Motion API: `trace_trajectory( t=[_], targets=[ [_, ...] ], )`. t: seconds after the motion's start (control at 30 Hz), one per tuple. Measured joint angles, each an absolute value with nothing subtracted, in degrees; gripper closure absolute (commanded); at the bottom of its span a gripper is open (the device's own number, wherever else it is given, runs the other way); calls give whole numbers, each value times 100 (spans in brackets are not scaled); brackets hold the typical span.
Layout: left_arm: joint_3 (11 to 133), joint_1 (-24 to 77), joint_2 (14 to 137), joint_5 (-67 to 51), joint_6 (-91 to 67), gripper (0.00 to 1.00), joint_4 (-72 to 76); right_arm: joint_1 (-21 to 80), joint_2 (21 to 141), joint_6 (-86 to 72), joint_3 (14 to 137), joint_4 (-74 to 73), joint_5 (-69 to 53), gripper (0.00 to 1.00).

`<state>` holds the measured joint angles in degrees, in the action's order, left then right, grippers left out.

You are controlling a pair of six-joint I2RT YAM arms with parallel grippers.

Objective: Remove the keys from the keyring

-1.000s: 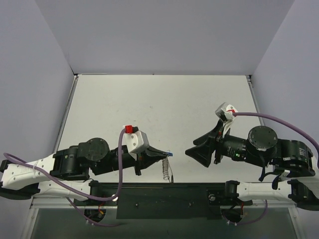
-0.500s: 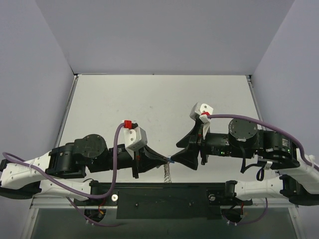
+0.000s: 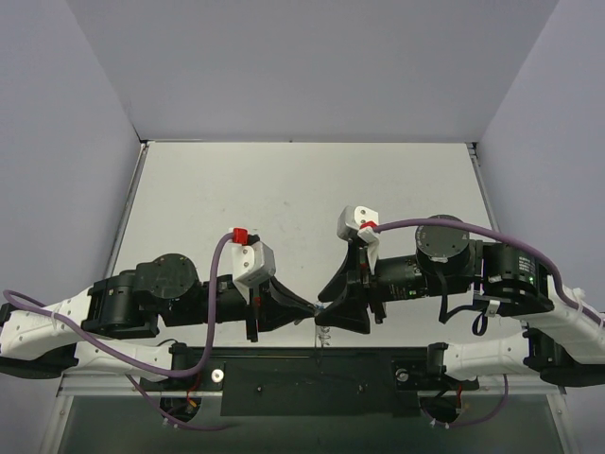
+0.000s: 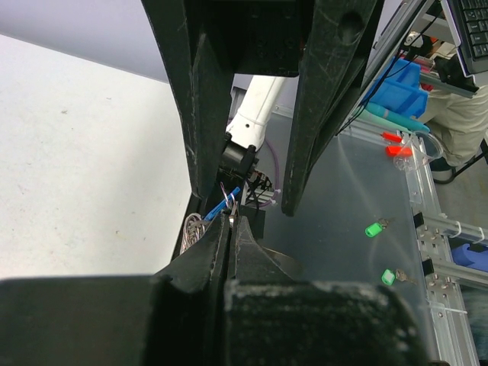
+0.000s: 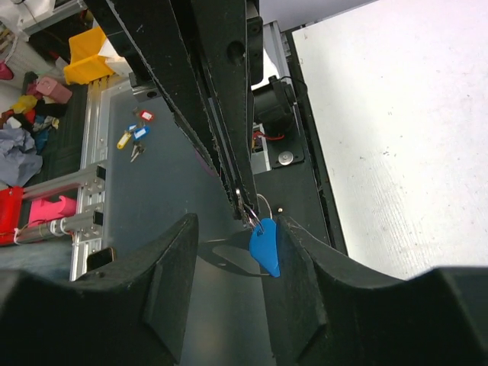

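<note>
Now we pinch the keyring (image 5: 245, 207) in our left gripper (image 4: 230, 223), its fingers pressed together, over the near edge of the counter (image 3: 302, 189). The blue-headed key (image 5: 264, 249) hangs off it, long axis pointing into our right gripper (image 5: 236, 229), whose spread fingers straddle the head. We judge the right arm best placed to close and pull away.

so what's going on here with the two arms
The arms are working together on getting a key off a keyring. The left gripper is shut on the keyring and holds it up, with the blue-headed key dangling from it. The right gripper has its fingers open on either side of that key and has not closed on it. The key is on the ring.
</note>
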<state>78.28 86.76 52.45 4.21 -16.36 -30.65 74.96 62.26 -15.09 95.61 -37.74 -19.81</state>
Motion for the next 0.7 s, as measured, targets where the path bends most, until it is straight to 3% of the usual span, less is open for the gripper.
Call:
trace_trajectory(
  t=[0.33,0.57,0.7],
  targets=[
    [7835,8674,5247,377,-1640,100,-3068,7494,6289,-1509,9561,-3752,-2062,82],
    [7870,8674,5247,314,-1653,100,-3065,7494,6274,-1531,9520,-3680,-2038,82],
    [7870,8672,5245,316,-1651,100,-3085,7494,6222,-1608,9373,-3551,-2025,95]
  ],
)
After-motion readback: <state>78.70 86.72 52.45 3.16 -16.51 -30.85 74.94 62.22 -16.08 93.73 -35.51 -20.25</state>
